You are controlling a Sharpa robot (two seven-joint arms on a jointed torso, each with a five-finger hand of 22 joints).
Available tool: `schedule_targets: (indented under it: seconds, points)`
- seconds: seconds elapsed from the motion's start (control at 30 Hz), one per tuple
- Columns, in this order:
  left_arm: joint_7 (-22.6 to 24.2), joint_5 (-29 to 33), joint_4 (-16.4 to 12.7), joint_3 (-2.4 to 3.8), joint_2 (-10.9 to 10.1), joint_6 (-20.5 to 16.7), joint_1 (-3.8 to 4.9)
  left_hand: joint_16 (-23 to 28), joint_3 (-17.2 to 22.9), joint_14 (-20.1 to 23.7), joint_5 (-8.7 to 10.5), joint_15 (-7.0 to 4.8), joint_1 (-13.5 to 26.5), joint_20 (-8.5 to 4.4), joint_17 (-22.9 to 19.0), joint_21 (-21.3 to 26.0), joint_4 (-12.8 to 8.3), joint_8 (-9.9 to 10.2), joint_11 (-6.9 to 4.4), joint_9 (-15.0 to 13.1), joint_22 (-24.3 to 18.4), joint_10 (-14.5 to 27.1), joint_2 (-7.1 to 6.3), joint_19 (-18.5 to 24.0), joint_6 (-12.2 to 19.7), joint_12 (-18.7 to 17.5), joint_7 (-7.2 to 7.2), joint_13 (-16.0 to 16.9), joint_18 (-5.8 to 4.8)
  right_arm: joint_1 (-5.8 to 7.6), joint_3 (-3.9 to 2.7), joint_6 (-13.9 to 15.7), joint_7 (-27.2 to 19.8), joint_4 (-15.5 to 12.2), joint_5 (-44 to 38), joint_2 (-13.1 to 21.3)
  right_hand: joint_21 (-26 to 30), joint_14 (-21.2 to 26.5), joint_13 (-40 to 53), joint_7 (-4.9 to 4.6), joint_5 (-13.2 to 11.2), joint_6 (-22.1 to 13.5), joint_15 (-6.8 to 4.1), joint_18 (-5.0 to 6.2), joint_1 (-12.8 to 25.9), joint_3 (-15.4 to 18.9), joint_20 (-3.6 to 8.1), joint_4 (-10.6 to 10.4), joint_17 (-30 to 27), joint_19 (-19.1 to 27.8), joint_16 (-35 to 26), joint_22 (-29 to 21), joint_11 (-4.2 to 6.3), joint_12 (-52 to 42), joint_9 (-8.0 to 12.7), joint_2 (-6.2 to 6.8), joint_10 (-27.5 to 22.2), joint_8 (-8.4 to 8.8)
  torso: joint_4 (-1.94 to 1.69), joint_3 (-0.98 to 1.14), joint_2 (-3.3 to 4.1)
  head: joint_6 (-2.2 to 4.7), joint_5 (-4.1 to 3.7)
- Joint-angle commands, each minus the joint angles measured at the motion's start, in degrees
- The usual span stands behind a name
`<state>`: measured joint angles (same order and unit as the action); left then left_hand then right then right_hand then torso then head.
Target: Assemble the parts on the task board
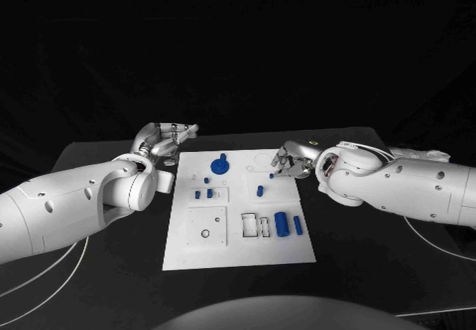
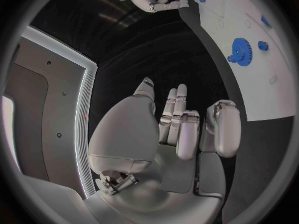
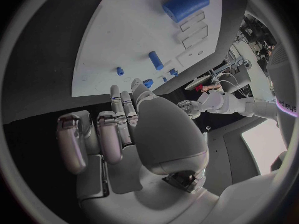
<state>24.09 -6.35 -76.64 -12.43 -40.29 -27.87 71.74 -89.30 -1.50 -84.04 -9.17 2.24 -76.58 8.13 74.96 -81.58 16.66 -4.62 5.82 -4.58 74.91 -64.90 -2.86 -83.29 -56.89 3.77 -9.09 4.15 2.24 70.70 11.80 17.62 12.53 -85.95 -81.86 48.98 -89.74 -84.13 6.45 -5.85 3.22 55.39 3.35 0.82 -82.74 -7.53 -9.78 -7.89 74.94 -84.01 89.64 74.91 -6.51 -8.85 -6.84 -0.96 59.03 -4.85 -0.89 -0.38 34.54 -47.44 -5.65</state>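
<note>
The white task board [image 1: 238, 247] lies in the middle of the black table. A blue gear [image 1: 220, 165] sits near its far edge, with small blue pegs [image 1: 203, 194] on the near side of the gear. A thick blue cylinder [image 1: 283, 224] and a thinner one [image 1: 298, 224] lie at the board's right. My left hand [image 1: 166, 141] hovers off the board's far left corner, fingers loosely bent, holding nothing. My right hand [image 1: 291, 162] hangs over the board's far right part, close to a small blue peg [image 1: 271, 174]; nothing shows in its grasp. The left wrist view shows the left hand [image 2: 181, 129] empty, with the gear [image 2: 241, 50] beside it.
Bare black table surrounds the board [image 3: 124, 40] on every side. Rectangular slots [image 1: 250, 225] and a small ring [image 1: 206, 234] mark the board's near half. The right wrist view shows the right hand [image 3: 124, 134], the thick cylinder [image 3: 186, 4] and the left hand [image 3: 212, 102] beyond the board.
</note>
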Motion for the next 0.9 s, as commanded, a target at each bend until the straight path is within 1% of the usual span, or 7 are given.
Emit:
schedule_targets:
  seconds: [0.03,0.27,0.4,0.47,0.57,0.67,0.9]
  points:
    - [0.92,0.94,-0.25,0.04,-0.05,-0.57,0.00,-0.32,-0.40,-5.63,-0.22,0.03,-0.25,0.13,14.42,-0.26,-0.02,0.36,0.17,-0.04,12.53,0.46,0.56,-0.50,0.56,-0.09,-0.05,-0.06,-0.31,-0.34,-0.01,-3.11,1.84,0.76,-5.66,-0.59,-0.26,-5.87,-0.11,0.02,-0.25,0.53,-0.36,-0.82,-0.58,-0.33,0.36,-0.01,15.06,-5.99,0.36,15.09,0.00,0.26,0.05,0.16,0.34,0.25,0.00,-0.03,0.01,0.03,0.09]
    - [0.77,0.95,-0.41,0.04,-0.19,-0.73,0.00,-0.39,-0.42,-5.69,-0.24,0.04,-0.31,0.14,14.54,-0.36,-0.02,0.35,0.17,-0.04,12.56,0.50,0.61,-0.58,0.57,-0.09,-0.06,-0.06,-0.33,-0.74,-0.02,-3.67,1.84,1.77,-6.07,-1.54,-0.26,-5.87,-0.65,-0.06,-0.25,0.49,-0.37,-0.82,-0.48,-0.25,0.41,-0.09,15.06,-5.99,0.36,15.09,-0.02,0.63,0.25,0.46,0.61,0.52,0.06,-0.07,-0.05,-0.27,0.35]
    - [0.71,0.95,-0.47,0.04,-0.21,-0.72,0.01,-0.45,-0.46,-5.74,-0.25,0.05,-0.38,0.15,14.63,-0.47,-0.02,0.35,0.18,-0.04,12.60,0.54,0.67,-0.66,0.58,-0.09,-0.07,-0.06,-0.35,-0.82,-0.02,-4.31,2.18,2.23,-5.81,-2.08,-0.26,-5.87,-0.96,-0.05,-0.25,0.42,-0.43,-0.82,-0.52,-0.26,0.45,-0.07,15.06,-5.99,0.36,15.09,0.00,0.88,0.36,0.58,0.61,0.67,0.05,-0.08,-0.07,-0.49,0.21]
    - [0.66,0.95,-0.50,0.04,-0.24,-0.71,0.01,-0.45,-0.46,-5.74,-0.25,0.05,-0.38,0.15,14.63,-0.47,-0.02,0.35,0.18,-0.04,12.60,0.54,0.67,-0.66,0.58,-0.09,-0.07,-0.06,-0.35,-0.88,-0.02,-4.71,2.55,2.55,-5.77,-2.45,-0.26,-5.87,-1.13,-0.06,-0.24,0.41,-0.47,-0.82,-0.57,-0.31,0.48,-0.06,15.06,-5.99,0.36,15.09,0.02,1.02,0.42,0.56,0.61,0.74,0.04,-0.09,-0.09,-0.47,0.16]
    - [0.60,0.95,-0.58,0.04,-0.33,-0.68,0.01,-0.46,-0.49,-5.75,-0.27,0.06,-0.46,0.16,14.65,-0.43,-0.02,0.34,0.19,-0.05,12.59,0.57,0.75,-0.64,0.60,-0.08,-0.07,-0.06,-0.35,-1.05,-0.03,-4.91,3.21,2.90,-5.73,-2.91,-0.26,-5.87,-1.39,-0.14,-0.22,0.34,-0.51,-0.82,-0.57,-0.38,0.53,-0.12,15.06,-5.99,0.36,15.09,0.03,1.22,0.52,0.49,0.65,0.86,0.05,-0.06,-0.04,0.05,0.13]
    - [0.46,0.95,-0.65,0.04,-0.45,-0.57,0.01,-0.65,-0.54,-5.91,-0.29,0.07,-0.55,0.17,14.96,-0.78,0.00,0.32,0.20,-0.06,12.70,0.59,0.87,-0.90,0.61,-0.06,-0.07,-0.05,-0.43,-1.21,-0.03,-4.66,3.76,3.39,-5.78,-3.52,-0.26,-5.87,-1.51,-0.23,-0.20,0.31,-0.48,-0.82,-0.56,-0.44,0.53,-0.15,15.06,-5.99,0.36,15.09,0.02,1.29,0.58,0.42,0.73,0.92,0.08,-0.02,-0.04,-0.06,0.24]
    - [0.21,0.95,-0.74,0.04,-0.57,-0.49,0.02,-0.70,-0.59,-5.96,-0.30,0.07,-0.60,0.17,15.04,-0.89,0.01,0.31,0.20,-0.06,12.73,0.59,0.94,-1.00,0.62,-0.03,-0.08,-0.04,-0.45,-1.37,-0.04,-5.58,4.53,4.82,-5.91,-5.13,-0.26,-5.87,-1.80,-0.29,-0.18,0.41,-0.45,-0.82,-0.64,-0.63,0.53,-0.17,15.06,-5.99,0.36,15.09,0.03,1.41,0.67,0.23,1.06,0.95,0.02,-0.08,-0.09,-0.28,0.18]
